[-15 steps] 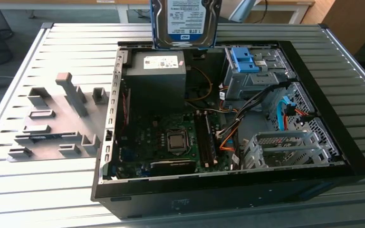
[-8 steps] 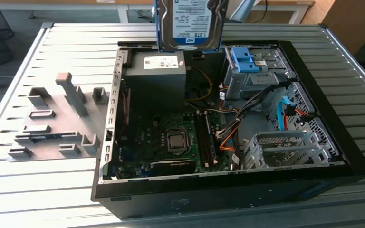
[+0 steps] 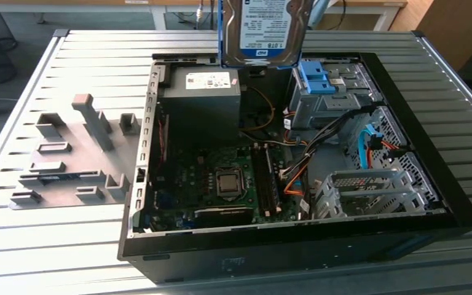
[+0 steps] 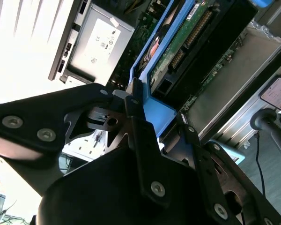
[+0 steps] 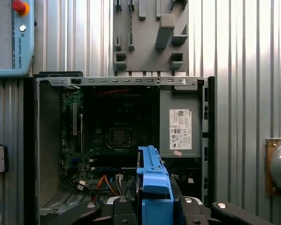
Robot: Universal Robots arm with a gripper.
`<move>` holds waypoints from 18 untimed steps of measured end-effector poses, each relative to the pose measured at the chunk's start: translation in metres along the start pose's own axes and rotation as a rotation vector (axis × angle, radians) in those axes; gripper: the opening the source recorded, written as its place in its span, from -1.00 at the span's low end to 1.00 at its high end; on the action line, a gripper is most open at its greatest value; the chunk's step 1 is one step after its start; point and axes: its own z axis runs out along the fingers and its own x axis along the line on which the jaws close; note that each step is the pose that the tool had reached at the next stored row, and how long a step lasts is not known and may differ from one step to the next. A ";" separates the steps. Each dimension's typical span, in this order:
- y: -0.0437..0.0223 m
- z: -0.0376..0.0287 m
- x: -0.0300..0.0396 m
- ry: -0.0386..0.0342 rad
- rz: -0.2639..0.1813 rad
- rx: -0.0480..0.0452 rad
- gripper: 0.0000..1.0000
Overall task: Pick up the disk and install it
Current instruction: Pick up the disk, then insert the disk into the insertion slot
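Observation:
The disk (image 3: 262, 31), a silver hard drive with a white-and-blue label in a blue plastic frame, hangs upright in the air over the far side of the open computer case (image 3: 260, 255). In the second wrist view my gripper (image 4: 159, 115) is shut on the blue frame end of the disk (image 4: 196, 51), whose green circuit board faces the camera. The first wrist view looks down past the clamped blue frame (image 5: 152, 180) and the gripper (image 5: 154, 208) into the case (image 5: 117, 80). The disk touches nothing in the case.
Inside the case a dark grey power supply box (image 3: 207, 98) sits just below the disk. Blue-edged drive bays (image 3: 322, 80) lie beside it, and a silver cage (image 3: 367, 190) and orange cables (image 3: 297, 181) are nearer. A grey fixture plate (image 3: 64, 160) lies at the exterior view's left.

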 end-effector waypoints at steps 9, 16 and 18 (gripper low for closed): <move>-0.0014 0.0001 0.0009 -0.0002 0.000 0.0002 -0.26; -0.0015 0.0001 0.0052 -0.0002 0.000 0.0001 -0.26; -0.0015 0.0001 0.0056 -0.0002 0.000 0.0001 -0.26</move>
